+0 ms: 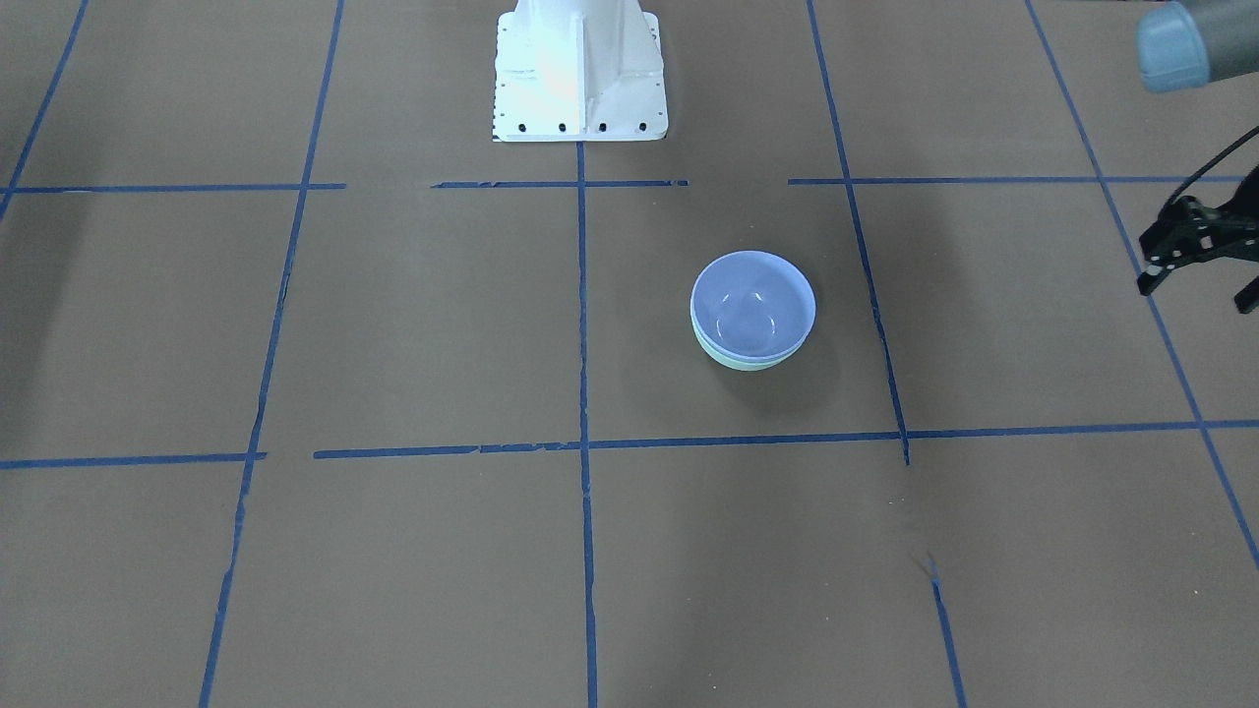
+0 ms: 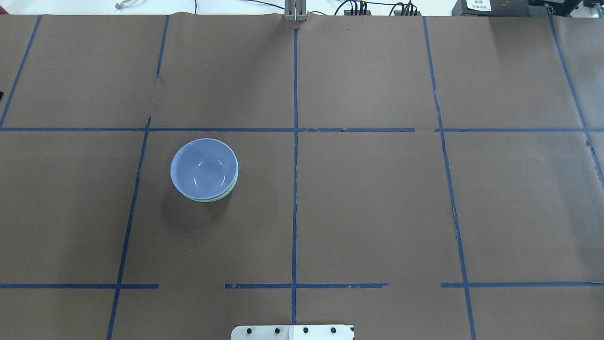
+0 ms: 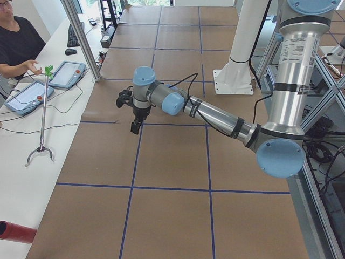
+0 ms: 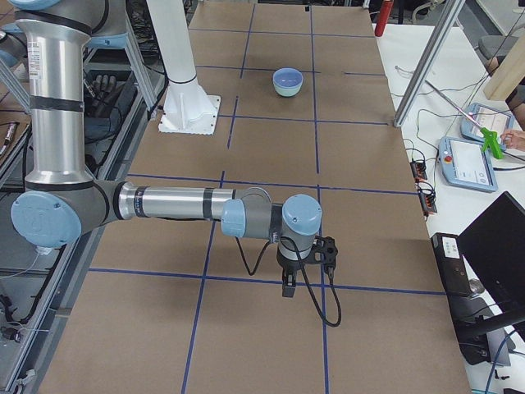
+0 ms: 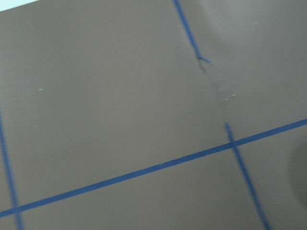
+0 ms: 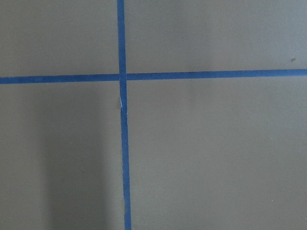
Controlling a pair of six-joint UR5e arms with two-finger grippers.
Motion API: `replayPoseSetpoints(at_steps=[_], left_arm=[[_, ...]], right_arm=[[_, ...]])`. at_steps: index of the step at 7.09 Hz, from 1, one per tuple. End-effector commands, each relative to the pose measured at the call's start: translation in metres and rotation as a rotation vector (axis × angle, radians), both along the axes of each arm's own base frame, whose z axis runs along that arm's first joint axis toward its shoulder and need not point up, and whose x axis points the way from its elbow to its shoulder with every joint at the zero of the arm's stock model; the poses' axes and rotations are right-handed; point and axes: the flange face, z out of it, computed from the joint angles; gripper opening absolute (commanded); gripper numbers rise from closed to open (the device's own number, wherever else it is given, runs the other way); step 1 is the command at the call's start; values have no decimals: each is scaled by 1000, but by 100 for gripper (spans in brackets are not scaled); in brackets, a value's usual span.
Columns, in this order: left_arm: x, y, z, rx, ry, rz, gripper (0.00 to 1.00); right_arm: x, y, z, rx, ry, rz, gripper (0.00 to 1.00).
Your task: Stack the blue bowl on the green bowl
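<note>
The blue bowl [image 1: 752, 300] sits nested inside the green bowl [image 1: 745, 363], whose mint rim shows just under it. The stack stands on the brown paper, and the blue bowl [image 2: 204, 167] and green bowl's rim [image 2: 234, 183] also show left of centre in the overhead view. The stack is small and far off in the right-side view [image 4: 288, 80]. My left gripper [image 1: 1198, 293] hangs open and empty at the frame's right edge, well away from the bowls. It also shows in the left-side view [image 3: 135, 116]. My right gripper [image 4: 289, 287] hovers well above the paper at the table's other end. It is open.
The table is covered in brown paper [image 2: 377, 198] with a grid of blue tape lines. The white robot base [image 1: 578, 74] stands at the table's back edge. An operator [image 3: 19, 40] sits at a side bench with tablets, and a red cylinder [image 3: 16, 232] lies there.
</note>
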Motion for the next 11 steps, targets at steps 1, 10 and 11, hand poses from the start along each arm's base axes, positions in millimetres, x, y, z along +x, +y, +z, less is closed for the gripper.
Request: replayPoseSetpoints(at_steps=[1, 10, 11], left_arm=[[-79, 21, 116, -51, -48, 73, 100], [-130, 62, 178, -152, 37, 10, 100], [-130, 72, 187, -174, 39, 6, 100]], right_arm=[[-1, 0, 0, 0, 0, -1, 100], [-1, 0, 0, 0, 0, -1, 100], [0, 0, 0, 0, 0, 0, 100]])
